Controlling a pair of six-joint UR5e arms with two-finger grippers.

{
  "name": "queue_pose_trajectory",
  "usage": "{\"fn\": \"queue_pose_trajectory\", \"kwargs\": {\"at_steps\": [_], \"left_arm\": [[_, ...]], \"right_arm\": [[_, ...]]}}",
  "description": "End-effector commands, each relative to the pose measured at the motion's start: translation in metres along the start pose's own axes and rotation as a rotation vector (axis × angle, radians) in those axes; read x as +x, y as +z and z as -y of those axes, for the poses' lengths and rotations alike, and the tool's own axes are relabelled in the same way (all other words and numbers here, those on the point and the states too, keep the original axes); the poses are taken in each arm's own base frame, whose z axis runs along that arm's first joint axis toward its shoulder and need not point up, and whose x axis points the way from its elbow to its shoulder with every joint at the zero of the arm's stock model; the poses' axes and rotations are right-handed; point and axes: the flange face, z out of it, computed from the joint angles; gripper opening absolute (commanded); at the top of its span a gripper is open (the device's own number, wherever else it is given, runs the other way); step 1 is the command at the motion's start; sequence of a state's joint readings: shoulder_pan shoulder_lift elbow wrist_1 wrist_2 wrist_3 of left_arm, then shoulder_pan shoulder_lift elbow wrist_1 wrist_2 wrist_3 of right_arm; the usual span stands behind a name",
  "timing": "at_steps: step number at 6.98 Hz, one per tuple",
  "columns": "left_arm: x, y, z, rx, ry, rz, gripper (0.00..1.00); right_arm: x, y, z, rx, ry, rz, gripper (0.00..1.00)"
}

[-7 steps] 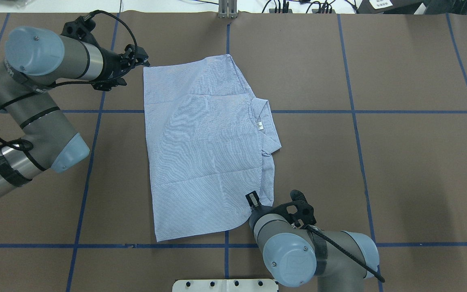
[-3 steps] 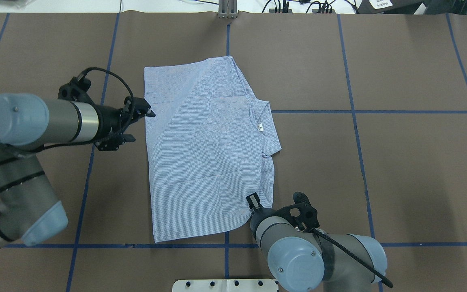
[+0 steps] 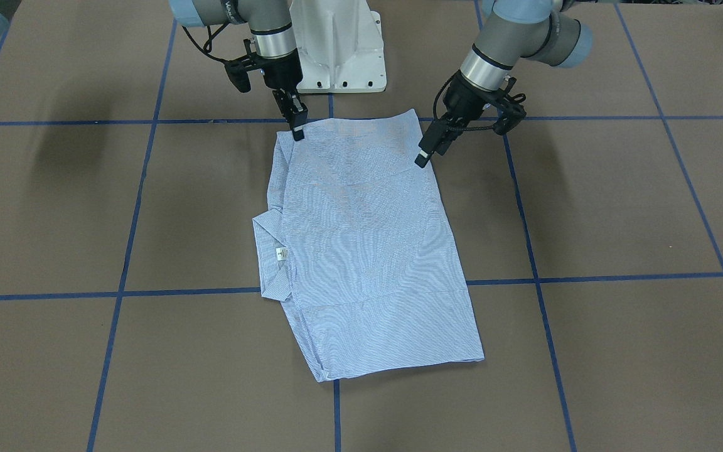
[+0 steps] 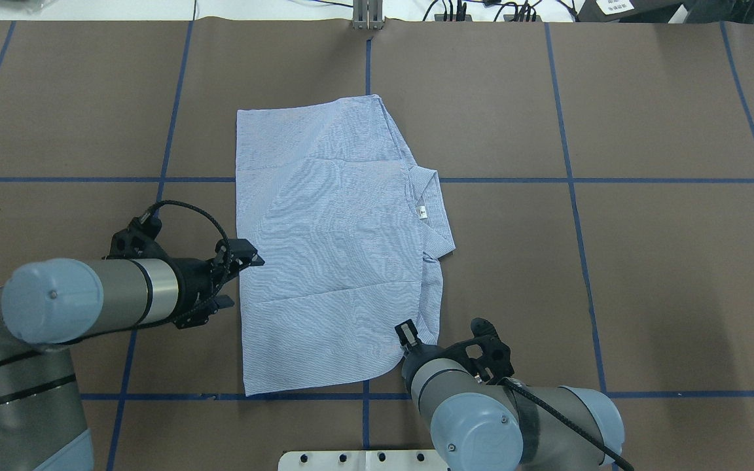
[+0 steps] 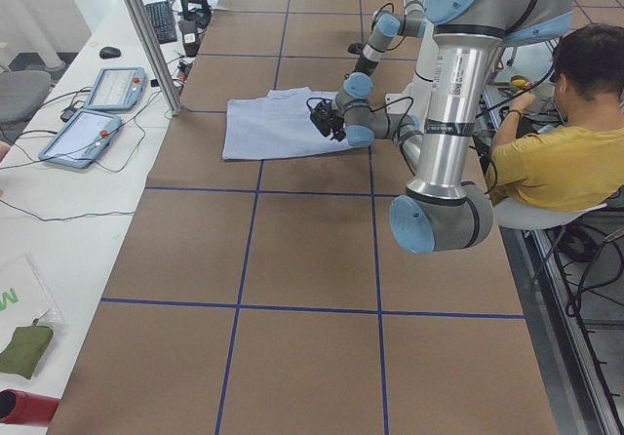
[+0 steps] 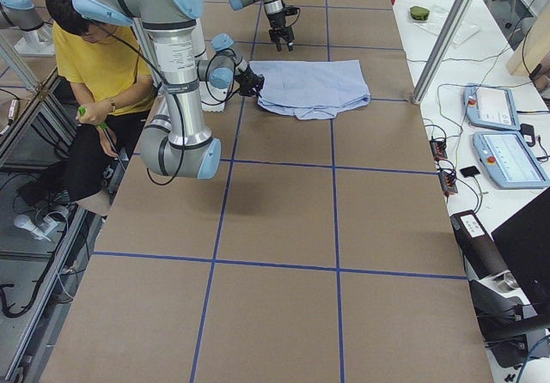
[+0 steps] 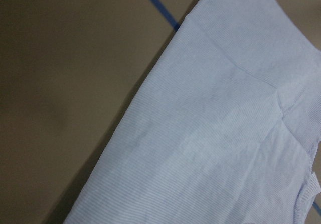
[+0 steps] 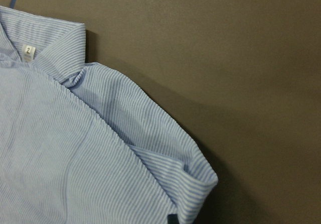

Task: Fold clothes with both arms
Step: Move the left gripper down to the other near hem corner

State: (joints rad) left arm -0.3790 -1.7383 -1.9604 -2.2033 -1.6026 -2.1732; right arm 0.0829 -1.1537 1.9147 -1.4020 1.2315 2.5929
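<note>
- Left gripper (image 4: 243, 281) had swept along the shirt's (image 4: 331, 248) left edge toward the robot, jaws wide and empty.
- Right gripper (image 4: 407, 332) met the near right corner; its jaws were closed on the cloth.
- With the shirt part-folded mid-table (image 4: 645, 261), only the left gripper probably needed a near-edge grasp next.

Light blue, finely white-striped shirt (image 4: 324, 248)

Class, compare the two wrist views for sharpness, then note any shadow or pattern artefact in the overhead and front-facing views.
Left wrist view: the shirt is soft and dim, stripes barely resolved. Right wrist view: sharp, stripes and neck label crisp. Overhead view: wavy moiré bands cross the shirt. Front-facing view: soft dark shadows on the table.
</note>
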Motion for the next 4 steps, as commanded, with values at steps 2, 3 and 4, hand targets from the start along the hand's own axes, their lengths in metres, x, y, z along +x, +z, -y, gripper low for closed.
{"fn": "queue_pose_trajectory", "kwargs": {"at_steps": [2, 3, 4], "left_arm": [[-0.063, 0.008, -0.056, -0.007, -0.083, 0.051, 0.85], [-0.077, 0.012, -0.075, -0.027, -0.112, 0.071, 0.81], [-0.088, 0.014, -0.091, -0.027, -0.120, 0.070, 0.76]], "right_arm": [[0.010, -0.002, -0.004, -0.005, 0.005, -0.007, 0.00], [0.009, -0.003, -0.004, -0.006, 0.005, -0.005, 0.00], [0.009, -0.003, -0.004, -0.006, 0.005, -0.005, 0.00]]}}
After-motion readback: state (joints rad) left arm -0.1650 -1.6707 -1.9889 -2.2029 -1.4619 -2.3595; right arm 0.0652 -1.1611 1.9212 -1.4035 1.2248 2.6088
